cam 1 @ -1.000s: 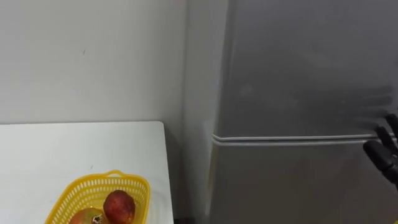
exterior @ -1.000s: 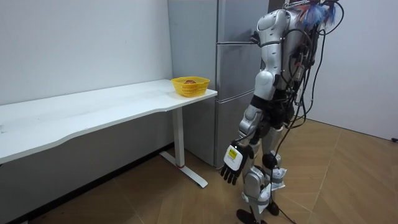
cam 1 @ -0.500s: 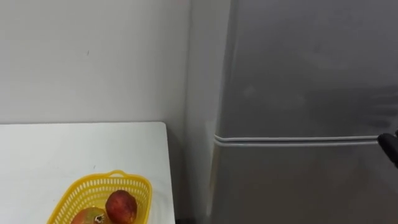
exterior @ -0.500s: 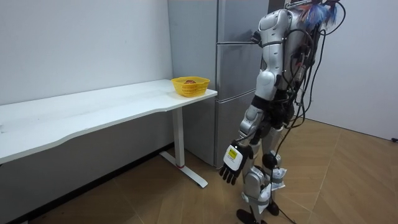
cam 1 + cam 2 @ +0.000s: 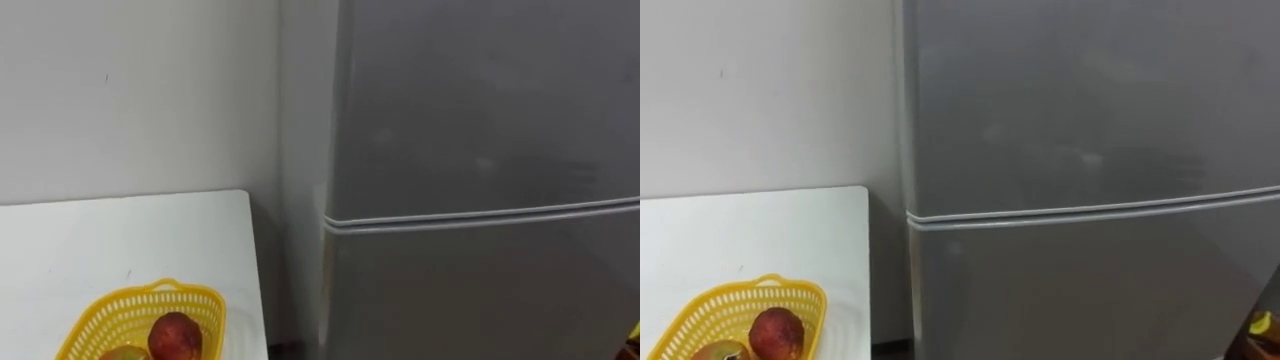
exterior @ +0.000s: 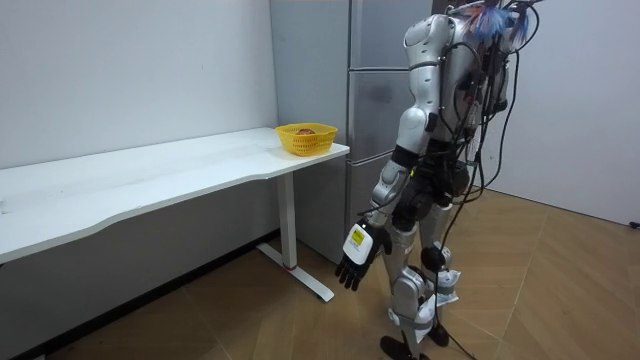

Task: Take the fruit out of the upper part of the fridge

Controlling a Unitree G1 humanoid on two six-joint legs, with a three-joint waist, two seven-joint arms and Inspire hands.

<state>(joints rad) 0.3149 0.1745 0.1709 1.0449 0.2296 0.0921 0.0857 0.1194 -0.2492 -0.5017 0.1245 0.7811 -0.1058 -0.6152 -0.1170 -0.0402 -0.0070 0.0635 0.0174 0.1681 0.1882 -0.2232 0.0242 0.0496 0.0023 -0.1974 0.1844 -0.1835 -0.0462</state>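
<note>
Two shut fridge doors (image 5: 480, 120), just beside table edge (image 5: 252, 262).

We see the fridge (image 5: 480, 150) clad in grey metal with a soft satin sheen, its doors smooth and faintly smudged. Beside it, the white counter (image 5: 100, 240) looks smooth and matt, and the wall (image 5: 130, 90) is plain matt paint. The yellow basket (image 5: 200, 305) is open plastic lattice; the red fruit (image 5: 175, 335) inside is smooth-skinned and slightly glossy. The floor (image 6: 250, 320) is wood-look plank, lightly glossy.
</note>
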